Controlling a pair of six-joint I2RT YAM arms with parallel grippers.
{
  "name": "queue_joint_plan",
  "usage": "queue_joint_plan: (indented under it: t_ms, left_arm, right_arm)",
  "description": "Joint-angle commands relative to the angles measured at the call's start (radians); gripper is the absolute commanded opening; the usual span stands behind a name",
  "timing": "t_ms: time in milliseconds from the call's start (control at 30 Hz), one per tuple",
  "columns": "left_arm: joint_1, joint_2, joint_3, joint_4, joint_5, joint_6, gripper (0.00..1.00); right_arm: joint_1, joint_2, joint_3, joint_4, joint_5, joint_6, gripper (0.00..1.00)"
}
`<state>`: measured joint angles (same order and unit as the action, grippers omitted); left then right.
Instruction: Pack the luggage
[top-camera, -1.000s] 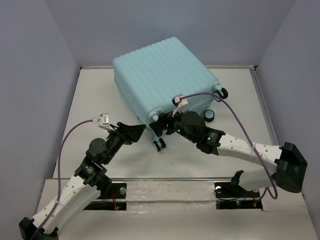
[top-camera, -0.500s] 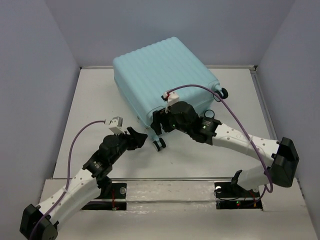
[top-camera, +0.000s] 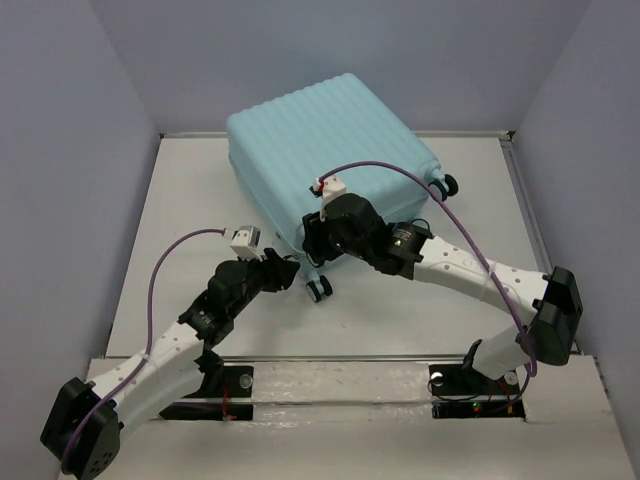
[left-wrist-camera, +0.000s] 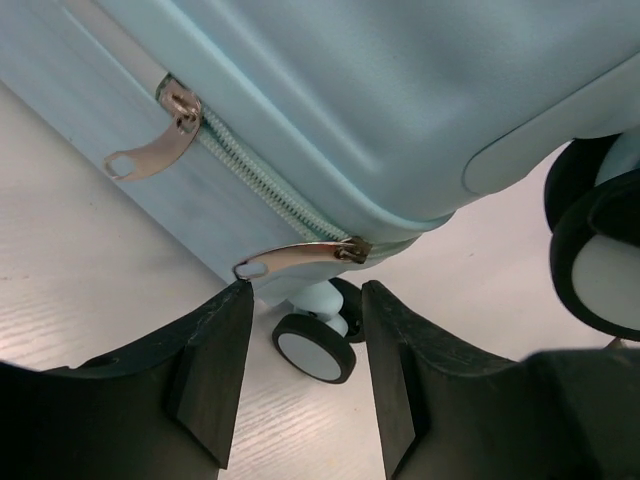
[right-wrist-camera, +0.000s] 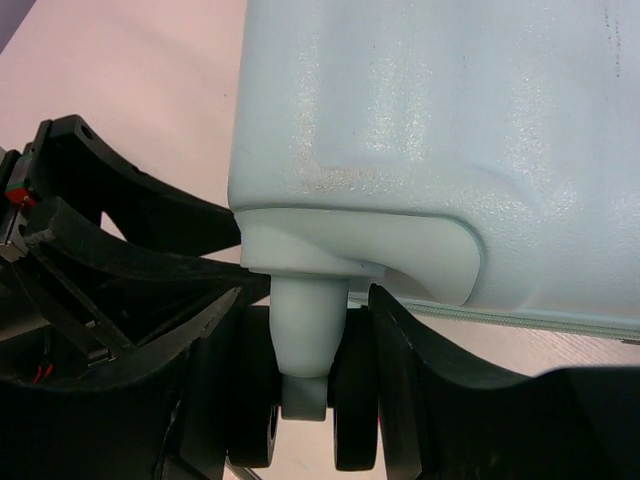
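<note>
The pale aqua ribbed luggage (top-camera: 325, 150) lies closed at the back middle of the table. My left gripper (top-camera: 285, 272) is open at its near corner. In the left wrist view the fingertips (left-wrist-camera: 235, 300) sit just below a metal zipper pull (left-wrist-camera: 300, 254), with a black wheel (left-wrist-camera: 315, 347) beyond them. A second pull (left-wrist-camera: 150, 150) hangs further along the zipper. My right gripper (top-camera: 312, 248) is at the same corner. In the right wrist view its fingers (right-wrist-camera: 400, 350) press both sides of a twin spinner wheel (right-wrist-camera: 305, 400) under its aqua stem. The lining is hidden.
Another black wheel (top-camera: 320, 290) rests on the table by the near corner, and one (top-camera: 447, 185) sticks out at the luggage's right side. Grey walls stand on the left, back and right. The left gripper's body (right-wrist-camera: 100, 250) lies close beside the right gripper.
My left gripper has moved down at the luggage's near corner. My right gripper has closed onto the wheel. The luggage has stayed put.
</note>
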<state>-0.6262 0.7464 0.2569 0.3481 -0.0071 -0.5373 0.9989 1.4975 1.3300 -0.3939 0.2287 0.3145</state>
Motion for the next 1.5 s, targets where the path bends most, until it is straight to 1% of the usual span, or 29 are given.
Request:
queue_joint_plan:
  t_ms: [0,100,200,267,300,367,467,500,567,600,700,767,900,1000,1100,1200,1233,1300,1333,1367,1467]
  left_arm:
    - [0.002,0.002,0.033,0.195,0.002,0.104,0.58]
    - [0.002,0.021,0.036,0.245,0.002,0.146,0.57]
    - [0.002,0.06,0.054,0.275,0.065,0.175,0.55]
    - [0.002,0.094,0.062,0.282,0.093,0.181,0.48]
    - [0.002,0.103,0.064,0.282,0.101,0.183,0.4]
    - [0.002,0.126,0.067,0.284,0.114,0.186,0.34]
    - [0.002,0.142,0.073,0.285,0.134,0.189,0.27]
    - [0.002,0.143,0.073,0.285,0.134,0.188,0.23]
    - [0.002,0.131,0.065,0.285,0.113,0.175,0.09]
    - [0.002,0.123,0.062,0.285,0.102,0.162,0.07]
    - [0.002,0.097,0.05,0.29,0.073,0.143,0.06]
    - [0.002,0.068,0.038,0.289,0.02,0.111,0.06]
    - [0.002,0.015,0.019,0.263,-0.147,0.037,0.06]
    - [0.002,-0.019,0.012,0.232,-0.232,-0.006,0.06]
    - [0.003,-0.018,0.013,0.223,-0.342,-0.02,0.06]
    - [0.019,0.027,0.025,0.244,-0.395,-0.01,0.06]
    - [0.026,0.047,0.028,0.267,-0.387,-0.01,0.06]
    - [0.045,0.09,0.036,0.293,-0.329,-0.016,0.06]
    - [0.045,0.09,0.025,0.363,-0.241,-0.016,0.06]
    - [0.043,0.074,-0.008,0.393,-0.199,-0.024,0.06]
    - [0.045,0.019,-0.036,0.385,-0.05,-0.068,0.06]
  right_arm:
    - [-0.016,-0.005,-0.005,-0.091,0.038,-0.097,0.07]
    - [-0.016,-0.003,-0.008,-0.089,0.028,-0.1,0.07]
    - [-0.016,0.006,-0.011,-0.085,0.012,-0.104,0.07]
    - [-0.016,0.007,-0.015,-0.08,0.005,-0.107,0.07]
    - [-0.016,0.006,-0.017,-0.077,0.003,-0.107,0.07]
    - [-0.016,0.004,-0.022,-0.068,0.0,-0.11,0.07]
    - [-0.016,-0.003,-0.025,-0.059,-0.006,-0.115,0.07]
    - [-0.016,-0.005,-0.026,-0.057,-0.006,-0.117,0.07]
    - [-0.016,-0.01,-0.032,-0.053,-0.008,-0.118,0.07]
    - [-0.016,-0.013,-0.037,-0.048,-0.008,-0.118,0.07]
    - [-0.016,-0.017,-0.051,-0.039,-0.014,-0.118,0.07]
    - [-0.016,-0.02,-0.057,-0.034,-0.02,-0.115,0.07]
    - [-0.016,-0.04,-0.083,-0.031,-0.019,-0.109,0.07]
    - [-0.016,-0.072,-0.124,-0.019,-0.029,-0.1,0.07]
    - [-0.016,-0.1,-0.167,-0.014,-0.038,-0.088,0.07]
    - [-0.016,-0.12,-0.196,-0.011,-0.04,-0.083,0.07]
    - [-0.016,-0.123,-0.201,-0.011,-0.04,-0.077,0.07]
    - [-0.016,-0.125,-0.206,-0.011,-0.049,-0.077,0.07]
    - [-0.016,-0.12,-0.206,-0.01,-0.051,-0.077,0.07]
    - [-0.016,-0.117,-0.203,-0.01,-0.046,-0.078,0.07]
    - [-0.016,-0.111,-0.198,-0.008,-0.042,-0.081,0.07]
